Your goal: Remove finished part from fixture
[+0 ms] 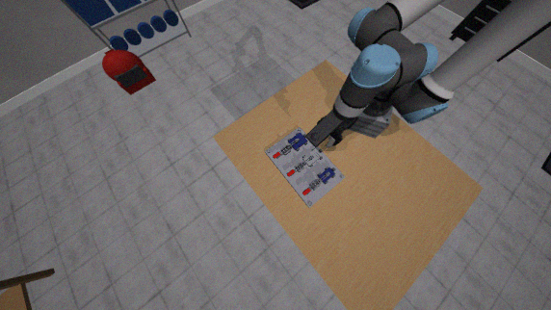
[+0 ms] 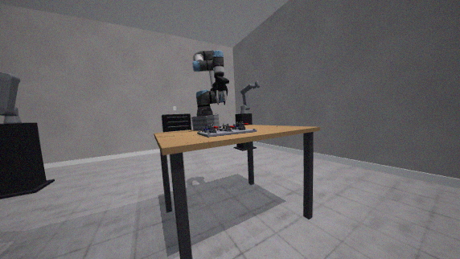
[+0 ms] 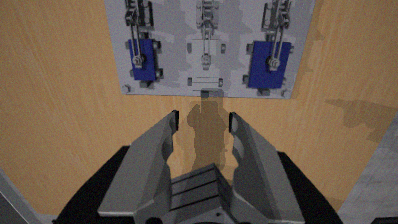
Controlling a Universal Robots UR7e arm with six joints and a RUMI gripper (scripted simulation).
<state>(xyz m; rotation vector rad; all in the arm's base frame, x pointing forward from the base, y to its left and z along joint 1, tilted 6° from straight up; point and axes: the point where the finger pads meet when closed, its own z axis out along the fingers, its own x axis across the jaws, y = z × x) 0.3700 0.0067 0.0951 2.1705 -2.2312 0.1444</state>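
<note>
Grey arm (image 1: 474,48), blue joint caps (image 1: 375,64)

Wooden table (image 1: 395,207) on dark legs, standing on a grey tiled floor (image 1: 120,202). Lying flat on the table, a grey fixture plate (image 1: 315,190) near one edge, carrying its clamps and parts.

Red welding-type helmet (image 1: 127,71) on tiled floor (image 1: 120,207) beside shelf rack (image 1: 179,25) with blue discs (image 1: 144,30); black cabinet (image 2: 20,158), possibly a drawer unit (image 2: 176,122).
</note>
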